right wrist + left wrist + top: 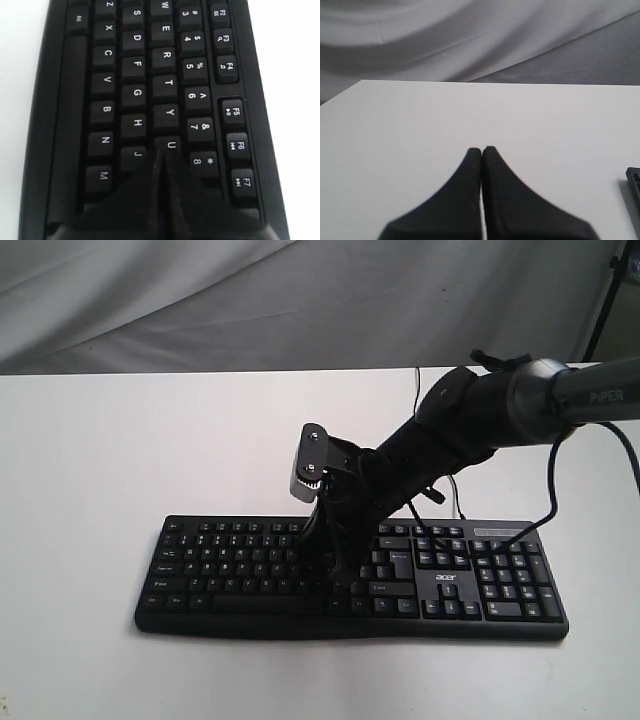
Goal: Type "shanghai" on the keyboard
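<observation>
The black keyboard [230,562] lies across the near part of the white table [120,440], with its number pad and acer logo to the right. My right arm reaches in from the right, and my right gripper [326,578] points down onto the middle of the letter keys. In the right wrist view the keyboard [135,65] fills the frame. My right gripper [163,151] is shut, its tips at the near edge of the U key [171,144], beside J. My left gripper [481,149] is shut over bare table and holds nothing. One corner of the keyboard [634,181] shows at the frame's edge.
A grey cloth backdrop [250,300] hangs behind the table. A black arm cable [551,490] loops down over the keyboard's right end. A dark stand leg [604,300] stands at the back right. White tabletop surrounds the keyboard.
</observation>
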Tool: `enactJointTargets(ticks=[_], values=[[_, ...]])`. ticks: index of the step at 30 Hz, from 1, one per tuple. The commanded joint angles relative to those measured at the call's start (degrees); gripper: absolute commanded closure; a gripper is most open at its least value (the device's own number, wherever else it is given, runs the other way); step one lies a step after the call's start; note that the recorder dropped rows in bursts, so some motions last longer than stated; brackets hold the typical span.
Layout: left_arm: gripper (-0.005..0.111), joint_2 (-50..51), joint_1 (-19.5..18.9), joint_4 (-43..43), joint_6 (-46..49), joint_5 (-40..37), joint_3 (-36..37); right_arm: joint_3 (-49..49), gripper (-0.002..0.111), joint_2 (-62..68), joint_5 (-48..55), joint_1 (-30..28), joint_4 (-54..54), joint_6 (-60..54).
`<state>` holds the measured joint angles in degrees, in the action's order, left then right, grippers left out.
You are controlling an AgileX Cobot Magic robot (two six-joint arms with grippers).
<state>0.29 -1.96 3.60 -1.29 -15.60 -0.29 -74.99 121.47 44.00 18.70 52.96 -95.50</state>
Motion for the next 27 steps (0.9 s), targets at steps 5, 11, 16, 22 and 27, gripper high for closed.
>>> enactJointTargets(ticks=[5,11,16,22,27], values=[[0.106,-0.29,0.21,-0.04,-0.1,0.36,0.29,0.24,0.108,-0.32,-0.87,0.16,0.13,-0.48],[0.106,-0.29,0.21,-0.04,-0.1,0.36,0.29,0.24,0.108,0.27,-1.13,0.16,0.02,-0.48],[0.106,-0.29,0.21,-0.04,-0.1,0.36,0.29,0.24,0.108,0.47,-1.13,0.16,-0.11,-0.48],[0.106,-0.29,0.21,-0.04,-0.1,0.36,0.29,0.24,0.108,1.82,-1.13,0.16,-1.03,-0.48],[0.106,-0.29,0.21,-0.04,-0.1,0.36,0.29,0.24,0.108,1.17,-1.13,0.16,-1.2,-0.48]])
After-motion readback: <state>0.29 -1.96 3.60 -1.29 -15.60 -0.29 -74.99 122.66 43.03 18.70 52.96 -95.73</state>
